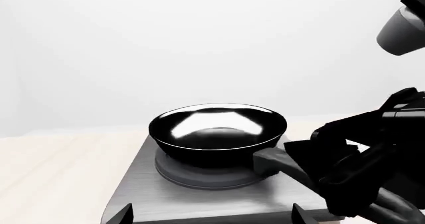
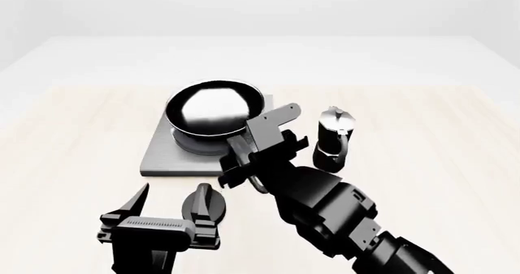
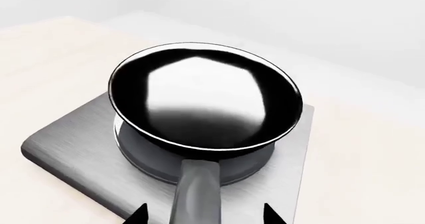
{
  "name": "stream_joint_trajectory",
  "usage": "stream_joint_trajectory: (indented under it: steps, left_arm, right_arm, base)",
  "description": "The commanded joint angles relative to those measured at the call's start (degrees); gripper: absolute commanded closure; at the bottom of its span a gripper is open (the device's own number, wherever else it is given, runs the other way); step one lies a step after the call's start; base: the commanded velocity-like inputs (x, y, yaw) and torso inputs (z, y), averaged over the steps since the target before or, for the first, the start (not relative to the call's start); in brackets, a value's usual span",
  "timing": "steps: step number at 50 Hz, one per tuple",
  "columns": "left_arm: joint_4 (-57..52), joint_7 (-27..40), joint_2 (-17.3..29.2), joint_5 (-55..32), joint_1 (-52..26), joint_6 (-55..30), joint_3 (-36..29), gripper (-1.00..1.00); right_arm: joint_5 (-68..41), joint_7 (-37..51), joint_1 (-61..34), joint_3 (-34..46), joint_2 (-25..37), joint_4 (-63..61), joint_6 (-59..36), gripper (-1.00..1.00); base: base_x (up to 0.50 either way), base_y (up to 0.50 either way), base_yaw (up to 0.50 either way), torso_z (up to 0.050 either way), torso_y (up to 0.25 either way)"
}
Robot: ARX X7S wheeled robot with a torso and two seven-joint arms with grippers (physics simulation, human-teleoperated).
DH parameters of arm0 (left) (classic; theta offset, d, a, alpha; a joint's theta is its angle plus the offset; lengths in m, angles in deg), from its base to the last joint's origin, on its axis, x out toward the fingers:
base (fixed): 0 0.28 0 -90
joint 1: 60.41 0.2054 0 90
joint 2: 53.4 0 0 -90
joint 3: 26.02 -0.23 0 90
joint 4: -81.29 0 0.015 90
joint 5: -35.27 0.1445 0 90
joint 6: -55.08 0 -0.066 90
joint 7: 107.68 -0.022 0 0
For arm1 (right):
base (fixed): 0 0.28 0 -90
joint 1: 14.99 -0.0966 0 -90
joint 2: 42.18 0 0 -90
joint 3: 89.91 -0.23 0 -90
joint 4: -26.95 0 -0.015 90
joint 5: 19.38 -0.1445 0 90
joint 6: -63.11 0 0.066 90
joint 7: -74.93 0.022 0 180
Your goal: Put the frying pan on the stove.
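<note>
The pan (image 3: 204, 102) is sitting on the stove (image 3: 73, 134), handle lying between the open right gripper's (image 3: 202, 215) fingers; only the head view is showing the pot (image 2: 335, 137).

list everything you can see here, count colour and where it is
frying pan: 1, glossy black with a shiny inside, sitting on the burner rings of the stove, handle toward the robot
stove: 1, grey metal plate, on the table in front of the robot
moka pot: 1, black with a silver lid, standing on the table right of the stove
knob: 1, small and black, on the table near the stove's front edge
table: 1, pale wood
left end effector: 1, black, open, low over the table's near side
right end effector: 1, black, at the pan's handle
</note>
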Motion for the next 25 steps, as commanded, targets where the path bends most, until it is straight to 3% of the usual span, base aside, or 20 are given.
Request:
stream_joint_trajectory:
  steps: [1,25]
  left_arm:
    - [0.0,0.1,0.0,0.0,-0.2,-0.1,-0.2,-1.0]
    - [-1.5,0.8,0.5,-0.4,-0.6,-1.2,-0.2,-1.0]
  right_arm:
    - [0.8,0.6,-0.9,-0.7,0.2,-2.1,-0.9,-1.0]
    - [-2.3,3.5,-1.1,-2.4,2.9,-10.6,-3.3,-1.0]
  base:
    - [0.0,0.0,0.0,0.0,0.0]
    - [0.0,0.0,0.0,0.0,0.0]
